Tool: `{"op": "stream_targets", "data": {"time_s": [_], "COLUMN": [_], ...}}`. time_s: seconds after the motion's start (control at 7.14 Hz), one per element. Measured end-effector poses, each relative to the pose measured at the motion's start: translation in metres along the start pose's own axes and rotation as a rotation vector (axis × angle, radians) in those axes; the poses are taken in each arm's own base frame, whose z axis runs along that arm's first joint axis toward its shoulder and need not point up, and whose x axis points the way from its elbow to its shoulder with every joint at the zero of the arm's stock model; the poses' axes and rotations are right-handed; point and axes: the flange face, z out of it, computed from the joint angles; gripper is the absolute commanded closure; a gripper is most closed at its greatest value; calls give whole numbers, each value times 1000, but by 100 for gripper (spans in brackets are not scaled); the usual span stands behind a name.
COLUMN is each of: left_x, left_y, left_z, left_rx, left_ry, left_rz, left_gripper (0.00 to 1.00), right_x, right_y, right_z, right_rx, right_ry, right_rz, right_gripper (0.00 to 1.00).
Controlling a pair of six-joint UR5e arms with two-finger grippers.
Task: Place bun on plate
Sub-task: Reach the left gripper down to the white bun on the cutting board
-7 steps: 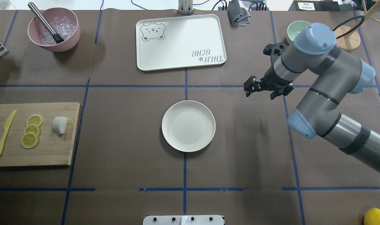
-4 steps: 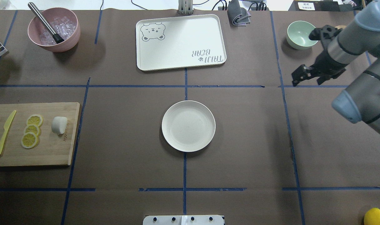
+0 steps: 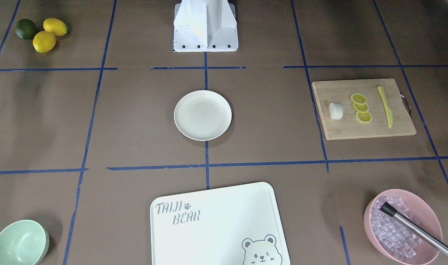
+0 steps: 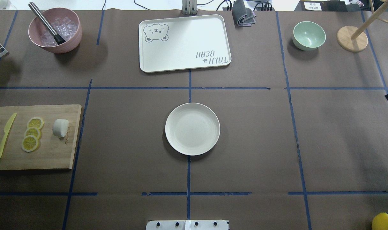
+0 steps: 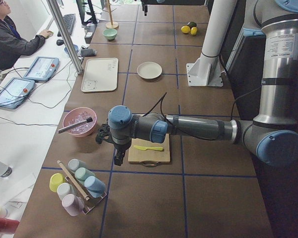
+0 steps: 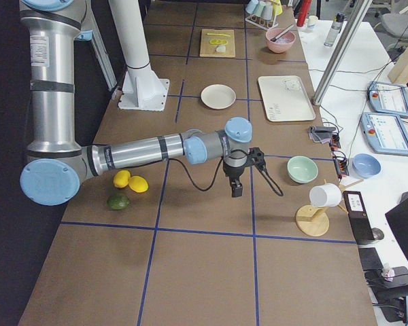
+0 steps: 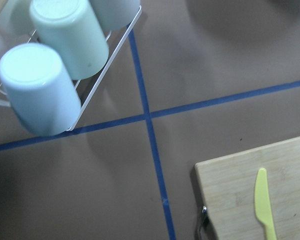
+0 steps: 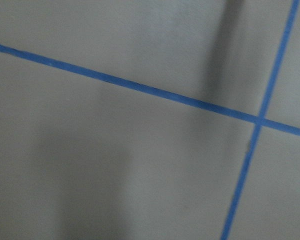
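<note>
The white bun (image 4: 60, 127) lies on the wooden cutting board (image 4: 50, 156) at the table's left, beside lemon slices (image 4: 33, 133). The cream plate (image 4: 192, 128) sits bare at the table's centre. In the exterior left view my left gripper (image 5: 118, 159) hangs over the board's outer end, pointing down; it is open. In the exterior right view my right gripper (image 6: 236, 189) hangs near the mint bowl (image 6: 302, 168), far from the plate (image 6: 217, 96); it is open. Neither wrist view shows fingers.
A yellow knife (image 4: 5, 135) lies on the board. A pink bowl of ice with a metal tool (image 4: 55, 30), a bear tray (image 4: 184, 43) and a wooden stand (image 4: 352, 39) line the far edge. A cup rack (image 7: 65, 65) stands past the board. Lemons (image 3: 49, 35) lie near the base.
My right arm has swung away to the right, from beside the plate out past the overhead view's right edge. Bun, plate and board have not moved.
</note>
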Motion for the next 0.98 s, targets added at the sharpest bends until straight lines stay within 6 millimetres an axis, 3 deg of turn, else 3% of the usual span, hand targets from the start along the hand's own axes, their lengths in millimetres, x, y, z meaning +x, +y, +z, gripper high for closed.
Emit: {"op": "stream_targets", "data": {"time_s": [0.14,0.28,0.42,0.7,0.98], "left_x": [38,75,108,173,240], "left_y": [-12,-18,-23,-25,-14], "left_z": [10,23,37,69,113], "left_rx": [-7,-19,-39,-83,-55], "left_ry": [15,33,48,64,35], "left_rz": [43,82,77,-10,-99], "left_gripper": [0,0,0,0,0], "right_x": [40,61,70,73,73], "right_y": [38,67,86,99,101], "right_z": [-6,-9,-12,-14,-13], "right_rx": [1,3,3,2,0], "right_ry": [11,17,19,18,20], "right_rz": [50,87,103,111,113], "right_gripper": [0,0,0,0,0]}}
